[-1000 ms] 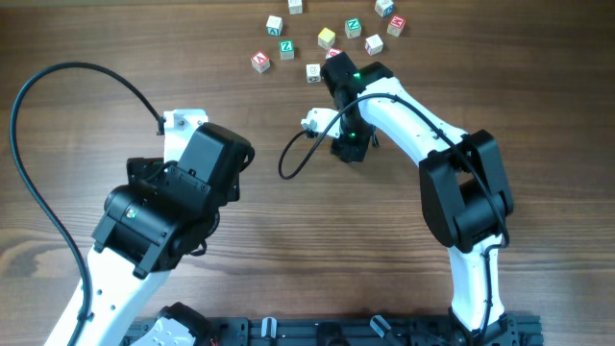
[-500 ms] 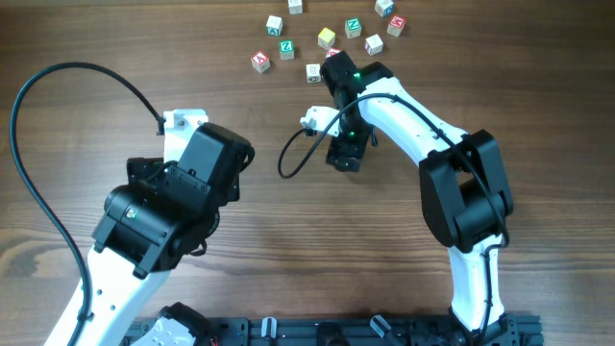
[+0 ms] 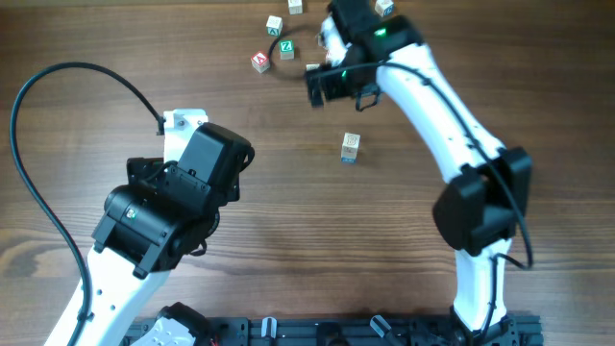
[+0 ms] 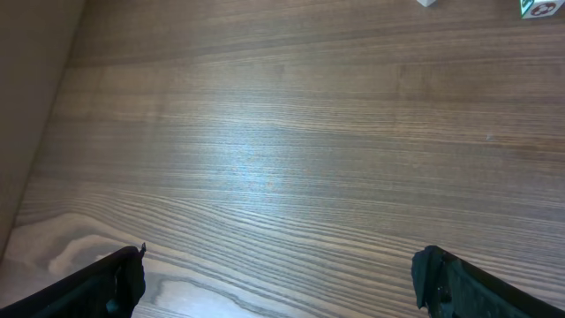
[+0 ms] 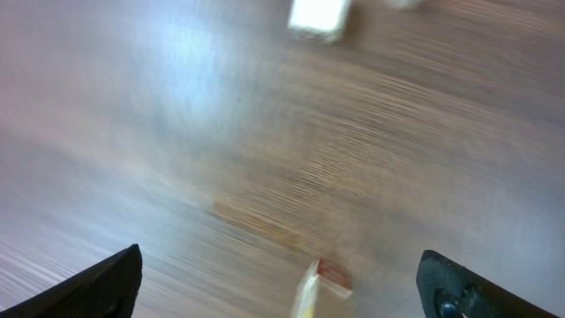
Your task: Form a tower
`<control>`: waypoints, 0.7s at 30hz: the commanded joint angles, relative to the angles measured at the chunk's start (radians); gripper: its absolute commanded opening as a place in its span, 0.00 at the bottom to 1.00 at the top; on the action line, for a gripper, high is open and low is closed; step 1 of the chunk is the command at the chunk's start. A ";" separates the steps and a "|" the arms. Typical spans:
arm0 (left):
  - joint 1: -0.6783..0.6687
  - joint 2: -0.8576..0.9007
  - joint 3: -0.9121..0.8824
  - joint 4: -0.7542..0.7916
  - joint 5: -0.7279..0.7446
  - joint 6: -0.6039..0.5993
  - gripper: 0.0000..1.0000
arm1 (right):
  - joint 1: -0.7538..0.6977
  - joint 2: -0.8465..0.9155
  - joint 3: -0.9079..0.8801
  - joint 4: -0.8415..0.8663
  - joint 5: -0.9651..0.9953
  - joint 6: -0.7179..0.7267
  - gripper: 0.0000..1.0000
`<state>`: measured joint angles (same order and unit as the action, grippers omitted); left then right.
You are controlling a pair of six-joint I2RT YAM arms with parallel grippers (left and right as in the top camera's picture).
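Observation:
The tower (image 3: 351, 147) stands alone mid-table, a short stack of wooden alphabet cubes with a pale top face and a blue-edged cube at the bottom. My right gripper (image 3: 327, 85) is well beyond it, over the loose cubes at the far edge. In the blurred right wrist view it (image 5: 281, 265) is open and empty, with a red-edged cube (image 5: 320, 283) on the table below. My left gripper (image 4: 282, 274) is open over bare wood at the left, far from the tower.
Loose letter cubes lie at the far edge: a red one (image 3: 259, 61), a green one (image 3: 286, 46), a pale one (image 3: 274, 24). A black cable (image 3: 58, 77) loops at the left. The left arm's bulk (image 3: 173, 202) fills the near left.
The right gripper opened, left the tower and swung away to the far loose cubes. The tower now shows uncovered. The left arm has not moved.

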<state>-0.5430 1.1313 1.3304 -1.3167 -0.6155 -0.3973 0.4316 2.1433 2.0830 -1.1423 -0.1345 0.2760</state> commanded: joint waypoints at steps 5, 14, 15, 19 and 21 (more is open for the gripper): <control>0.002 -0.009 -0.001 0.003 -0.003 0.008 1.00 | -0.042 -0.040 0.016 -0.171 0.035 0.370 1.00; 0.002 -0.009 -0.001 0.003 -0.003 0.008 1.00 | -0.022 -0.039 -0.197 -0.140 -0.051 0.457 1.00; 0.002 -0.009 -0.001 0.003 -0.002 0.008 1.00 | -0.011 -0.039 -0.232 -0.106 -0.048 0.456 1.00; 0.002 -0.009 -0.001 0.003 -0.002 0.008 1.00 | 0.004 -0.037 -0.324 -0.010 -0.046 0.456 1.00; 0.002 -0.009 -0.001 0.003 -0.003 0.008 1.00 | 0.004 -0.023 -0.344 0.022 -0.043 0.449 1.00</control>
<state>-0.5430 1.1313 1.3304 -1.3163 -0.6155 -0.3973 0.4370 2.1082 1.7569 -1.1381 -0.1783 0.7151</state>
